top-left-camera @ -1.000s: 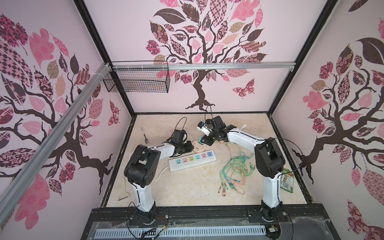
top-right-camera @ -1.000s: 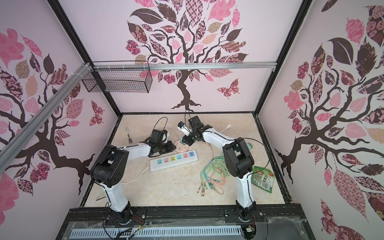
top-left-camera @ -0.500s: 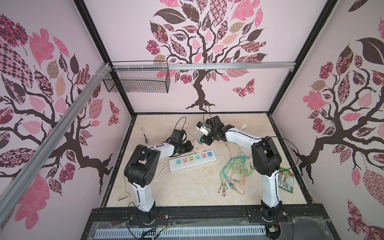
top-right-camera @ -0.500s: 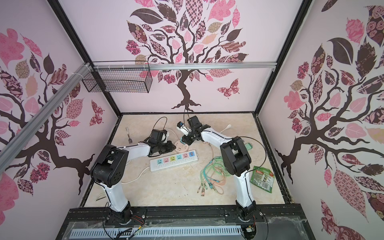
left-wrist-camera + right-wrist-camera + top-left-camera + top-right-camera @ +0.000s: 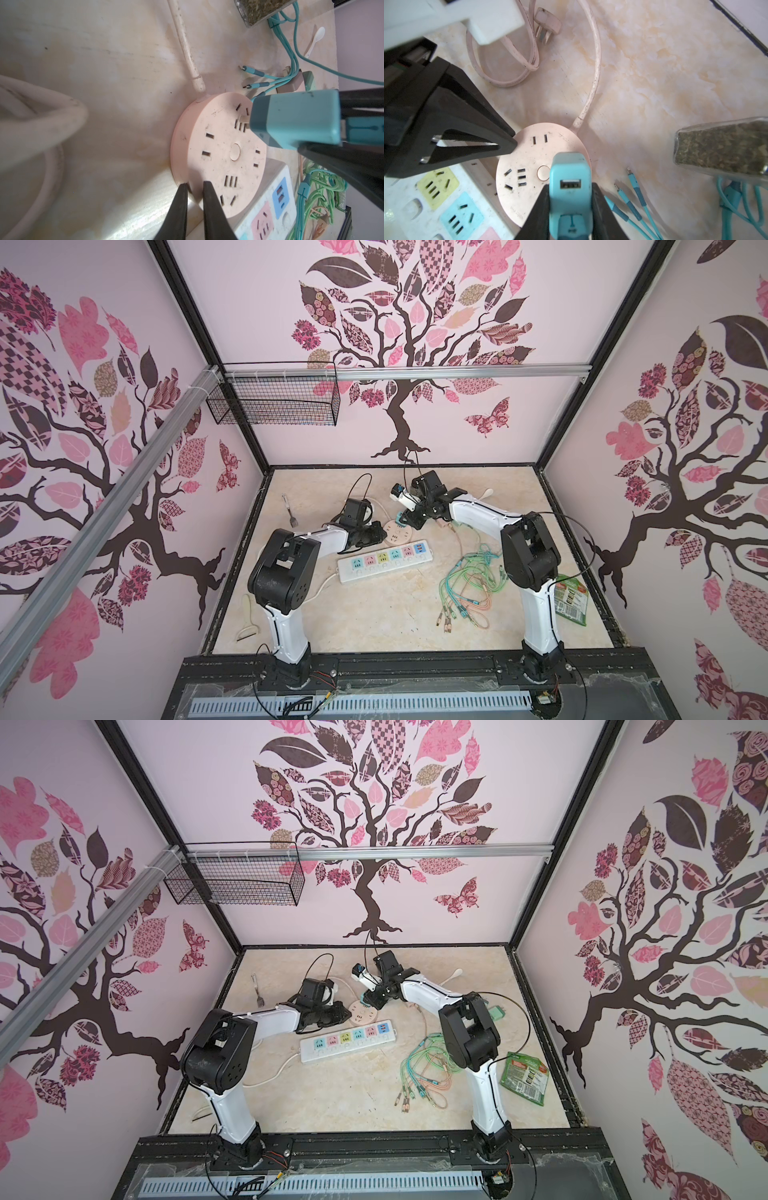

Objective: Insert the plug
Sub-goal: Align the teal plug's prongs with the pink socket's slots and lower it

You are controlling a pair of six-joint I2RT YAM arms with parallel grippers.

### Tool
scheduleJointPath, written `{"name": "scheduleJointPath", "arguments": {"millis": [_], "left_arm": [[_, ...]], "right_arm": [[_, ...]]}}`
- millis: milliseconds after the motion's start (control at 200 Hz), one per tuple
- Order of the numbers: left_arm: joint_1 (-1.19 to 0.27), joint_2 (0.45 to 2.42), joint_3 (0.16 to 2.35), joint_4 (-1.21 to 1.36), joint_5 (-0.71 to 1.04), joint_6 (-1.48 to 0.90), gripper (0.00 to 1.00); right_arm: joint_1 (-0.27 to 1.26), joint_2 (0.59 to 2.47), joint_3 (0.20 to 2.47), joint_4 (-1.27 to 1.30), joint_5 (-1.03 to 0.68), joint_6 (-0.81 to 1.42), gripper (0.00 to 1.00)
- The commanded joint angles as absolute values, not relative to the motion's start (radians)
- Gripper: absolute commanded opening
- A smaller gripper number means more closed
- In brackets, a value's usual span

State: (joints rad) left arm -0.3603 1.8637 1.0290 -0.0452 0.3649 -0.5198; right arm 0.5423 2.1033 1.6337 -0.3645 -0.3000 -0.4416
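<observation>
A round pink socket (image 5: 400, 537) (image 5: 365, 1017) lies flat on the marble table, just behind the white power strip. My right gripper (image 5: 570, 186) (image 5: 405, 519) is shut on a teal plug (image 5: 570, 180) (image 5: 295, 120), which it holds over the socket's far side. In the left wrist view the plug's metal prong (image 5: 244, 119) reaches the socket's face (image 5: 220, 149) beside a group of slots; whether it sits in a slot I cannot tell. From the left, my left gripper (image 5: 195, 184) (image 5: 380, 531) is shut on the socket's rim.
A white power strip (image 5: 386, 562) with coloured outlets lies in front of the socket. Tangled green and teal cables (image 5: 469, 585) spread to its right, and a green packet (image 5: 571, 601) beyond them. A clear jar of dried herbs (image 5: 720, 149), the pink cord (image 5: 596, 68) and a fork (image 5: 289, 510) lie nearby.
My right gripper has shifted a little to the left with the teal plug, closer over the round socket. The left gripper has stayed at the socket's rim and closed slightly.
</observation>
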Motion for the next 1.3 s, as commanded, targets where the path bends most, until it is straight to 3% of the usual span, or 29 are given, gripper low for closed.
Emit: {"name": "scheduleJointPath", "arguments": {"millis": [0, 1295], "left_arm": [[-0.349, 1.901, 1.040, -0.075, 0.336, -0.496, 0.17], [-0.338, 1.880, 1.021, -0.070, 0.345, -0.504, 0.17]], "right_arm": [[0.548, 2.157, 1.661, -0.422, -0.296, -0.477, 0.10], [0.571, 2.219, 1.693, -0.491, -0.165, -0.540, 0.11]]}}
